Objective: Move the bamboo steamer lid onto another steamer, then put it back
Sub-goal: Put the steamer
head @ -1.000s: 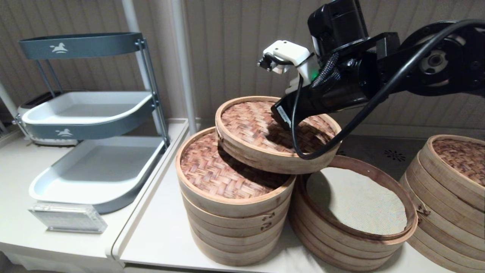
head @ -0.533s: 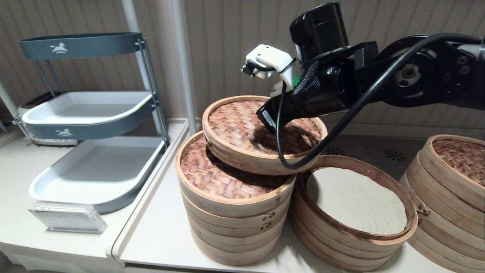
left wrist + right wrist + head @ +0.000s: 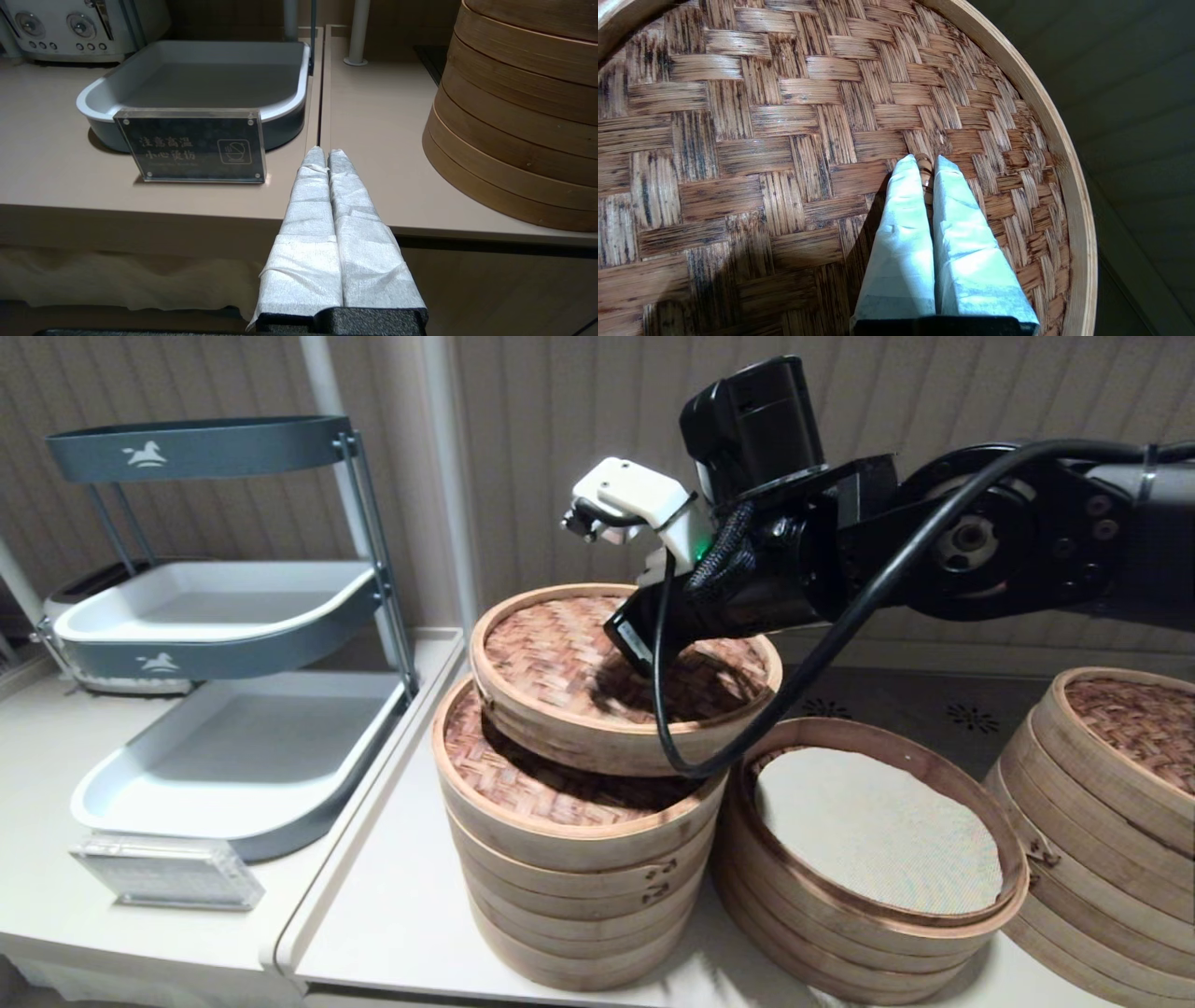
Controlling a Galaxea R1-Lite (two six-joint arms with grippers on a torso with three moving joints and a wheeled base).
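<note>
The right arm (image 3: 934, 532) reaches in from the right and hides part of the lid (image 3: 560, 663) in the head view. The lid hangs tilted over the tall steamer stack (image 3: 569, 859), just left of the open steamer (image 3: 934, 924). The right gripper (image 3: 924, 165) is pinched on the lid's small loop handle (image 3: 926, 164); the left gripper (image 3: 324, 156) idles closed and empty by the counter edge (image 3: 140, 205).

- The right arm reaches in from the right, wrist angled downward.
- The right gripper (image 3: 925, 164) has its two wrapped fingers pinched on a small loop handle (image 3: 925, 169).
- The left gripper (image 3: 325, 156) sits low, fingers pressed together, holding nothing.
</note>
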